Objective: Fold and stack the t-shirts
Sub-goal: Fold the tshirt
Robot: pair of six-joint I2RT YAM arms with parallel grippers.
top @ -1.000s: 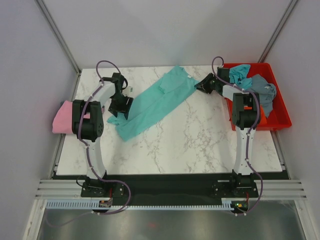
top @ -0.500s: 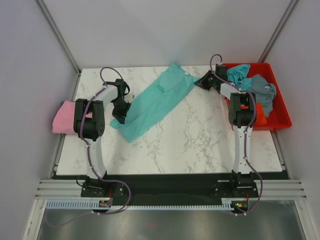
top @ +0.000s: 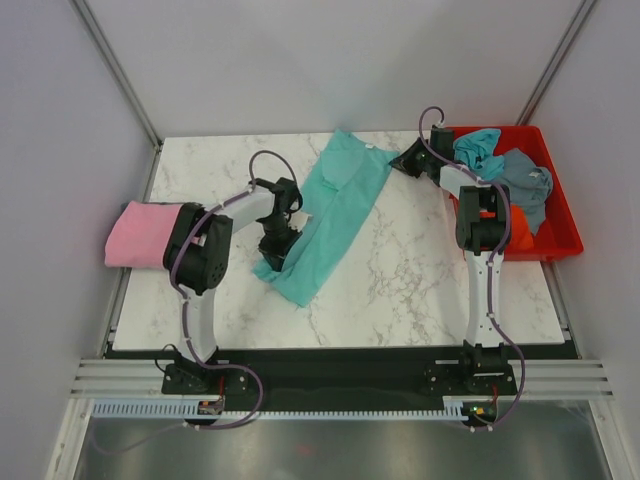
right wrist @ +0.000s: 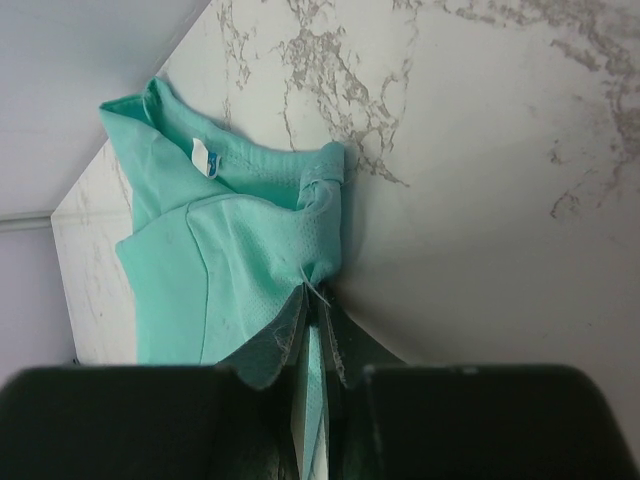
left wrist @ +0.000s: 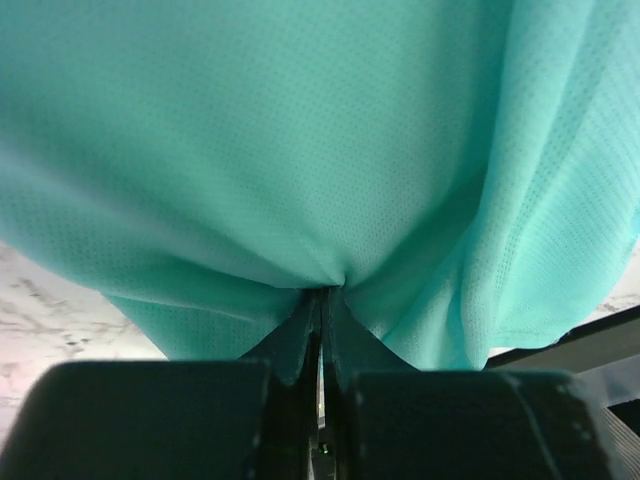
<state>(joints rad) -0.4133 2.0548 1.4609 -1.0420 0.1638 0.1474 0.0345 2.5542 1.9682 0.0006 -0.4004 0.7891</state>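
No legible txt; neck tag (right wrist: 201, 157) on teal-green t-shirt (right wrist: 180, 280) unreadable.

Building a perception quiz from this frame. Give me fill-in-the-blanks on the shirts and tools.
The left tool and right tool are both shut on the ____ shirt.
The folded pink shirt lies at the table's ____ edge.
The remaining shirts sit in the ____ tray.
Missing words: teal; left; red.
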